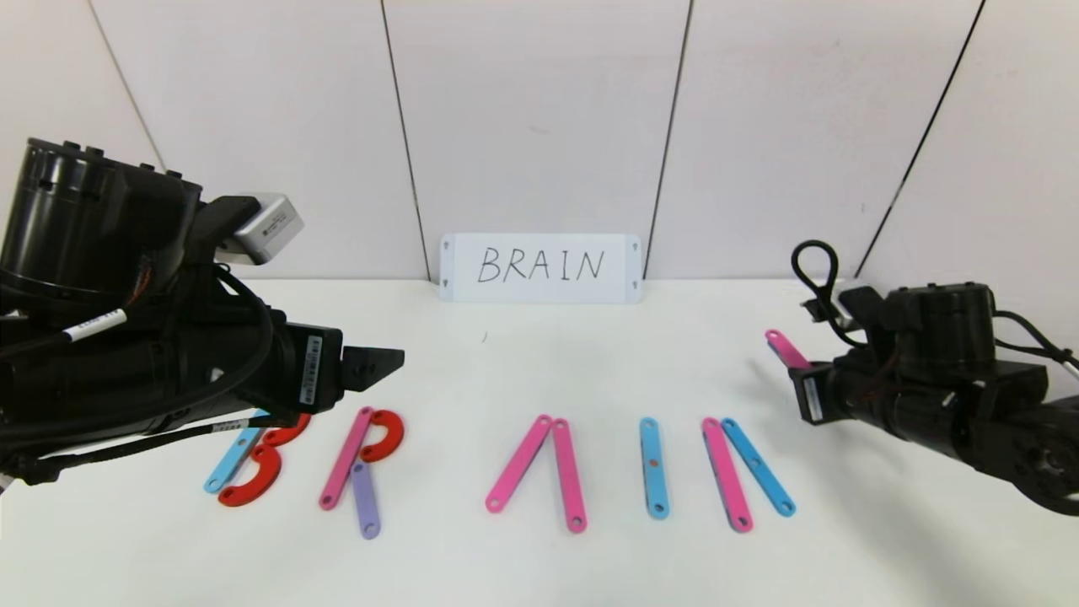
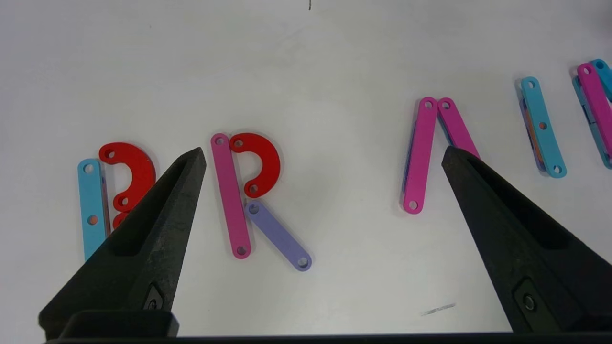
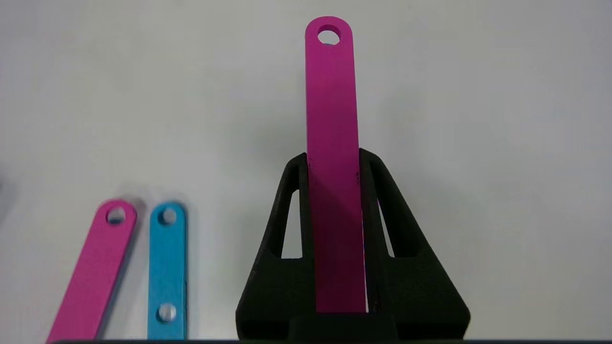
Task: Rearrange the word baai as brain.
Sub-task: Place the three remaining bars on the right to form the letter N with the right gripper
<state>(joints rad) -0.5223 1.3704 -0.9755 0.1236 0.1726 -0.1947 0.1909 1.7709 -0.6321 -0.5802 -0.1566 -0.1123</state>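
Item: pink strip, pinched lengthwise in right gripper, right of frame; unfinished N lies lower left. Left gripper spread, idle.

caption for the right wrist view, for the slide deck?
Right gripper shut on a pink strip, held above the white table, with one pink and one blue strip lying beside.
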